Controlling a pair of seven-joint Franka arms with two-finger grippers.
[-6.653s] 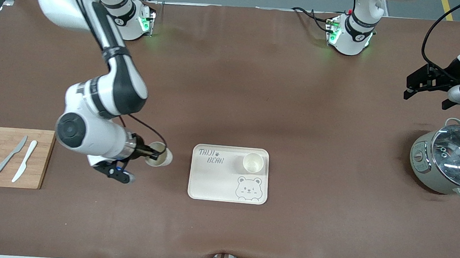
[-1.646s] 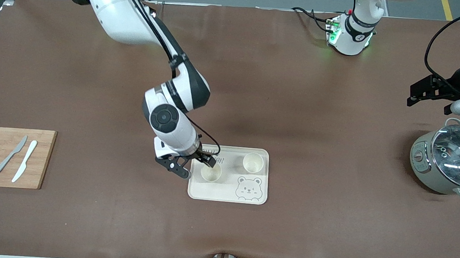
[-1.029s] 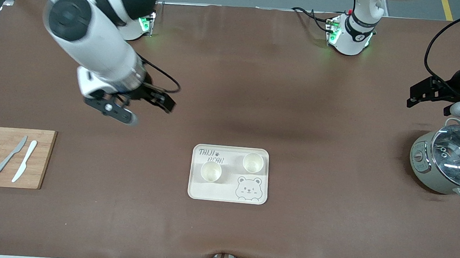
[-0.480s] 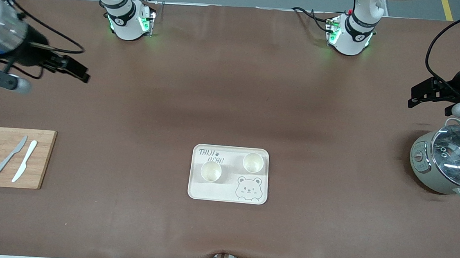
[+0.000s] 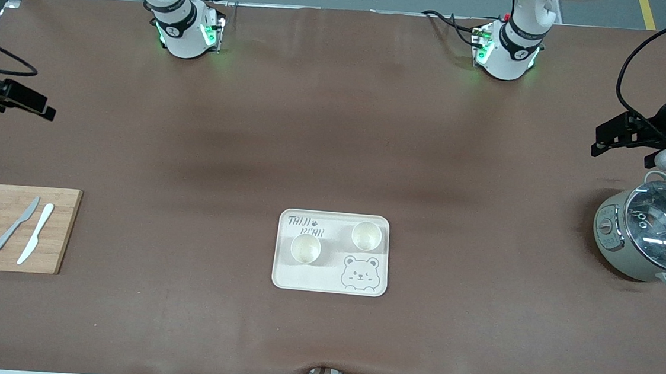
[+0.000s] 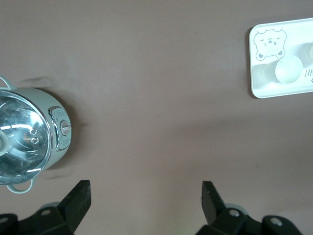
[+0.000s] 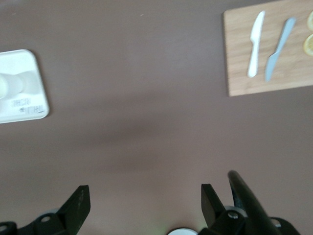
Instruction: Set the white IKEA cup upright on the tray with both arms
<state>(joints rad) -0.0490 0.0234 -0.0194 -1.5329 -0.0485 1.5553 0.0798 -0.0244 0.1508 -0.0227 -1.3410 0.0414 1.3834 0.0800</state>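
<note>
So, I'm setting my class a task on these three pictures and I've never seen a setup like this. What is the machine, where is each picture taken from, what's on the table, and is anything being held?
These are two white robot arms bolted along one edge of a brown table. The big picture looks down from a high camera facing them. The other two come from cameras on each arm's wrist, looking down past its open black jaws.

At the middle lies a tray with two cups standing upright on it. A cutting board with two knives and lemon slices lies at the right arm's end, a lidded pot at the left arm's end.

Nothing is held. The right gripper hangs over bare table above the board's end; the left gripper hangs beside the pot.
</note>
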